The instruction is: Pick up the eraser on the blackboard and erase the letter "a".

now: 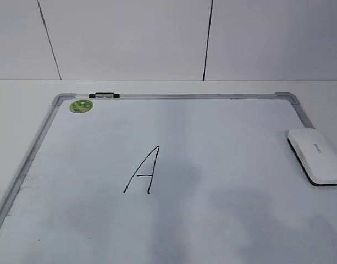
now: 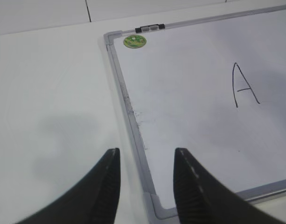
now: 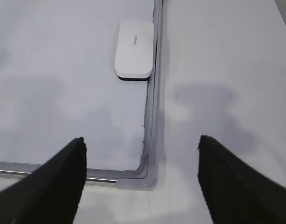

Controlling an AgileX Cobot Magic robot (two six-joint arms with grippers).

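Observation:
The blackboard (image 1: 223, 132) is a white dry-erase board with a silver-grey frame, lying flat on the table. The eraser (image 1: 316, 155) is a flat white block with a black underside, lying against the board's right frame; it also shows in the right wrist view (image 3: 135, 50). No lowercase letter "a" shows in any view. Only a tall capital "A" (image 1: 145, 171) is written mid-board, also seen in the left wrist view (image 2: 244, 85). My left gripper (image 2: 146, 151) is open and empty above the board's near left corner. My right gripper (image 3: 142, 140) is wide open and empty above the near right corner, short of the eraser.
A small green round magnet (image 1: 81, 105) sits in the board's far left corner. A black and white clip (image 1: 104, 95) sits on the top frame. White table surrounds the board, with a white panelled wall behind. Neither arm shows in the exterior view.

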